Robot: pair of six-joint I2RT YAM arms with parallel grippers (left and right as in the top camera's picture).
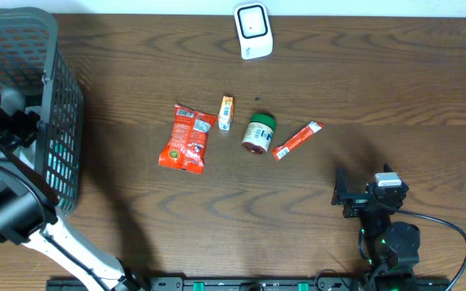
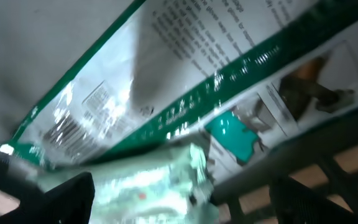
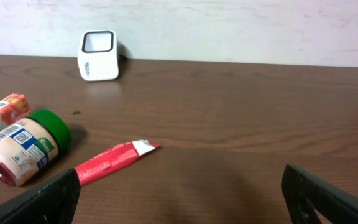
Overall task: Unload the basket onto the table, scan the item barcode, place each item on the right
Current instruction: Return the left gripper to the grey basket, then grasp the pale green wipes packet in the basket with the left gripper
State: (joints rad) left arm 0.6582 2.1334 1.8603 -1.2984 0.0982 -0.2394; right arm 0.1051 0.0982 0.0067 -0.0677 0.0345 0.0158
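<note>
Over at the left edge of the overhead view, the left arm reaches down into the grey mesh basket (image 1: 59, 129), so the left gripper (image 2: 182, 193) is partly hidden there, but its fingers show in its own wrist camera. Its fingers (image 2: 61, 199) stand spread wide at the bottom corners of that frame. A pale crinkled packet (image 2: 148, 186) lies between them, and a larger green-and-white packet (image 2: 229, 56) slants across behind. The right-hand finger is clear of the crinkled packet, so I read these fingers as open rather than gripping. The basket's grid shows beneath at lower right, which suggests both packets are resting inside it.

Items probably yet to be scanned lie in a loose row at the middle of the tabletop (image 1: 379, 89). From left to right they are a red snack bag (image 1: 188, 139), a small carton (image 1: 226, 112), a green-lidded jar (image 1: 258, 133) on its side and a red stick sachet (image 1: 297, 140). The white barcode scanner (image 1: 253, 31) stands at the top centre, well apart from the row, with its window turned towards the arms — an item lifted from the row could be held up to it.

Lower right of the overhead view, the right gripper (image 1: 348, 194) hovers low over bare wood. Its fingers (image 3: 42, 199) are wide open and hold nothing. Its camera looks along the tabletop at the sachet and the jar, whose label shows a small square printed code. The sachet is nearest, so it seems the likeliest next pick — though thin and flat, it would need a low, careful pinch.
</note>
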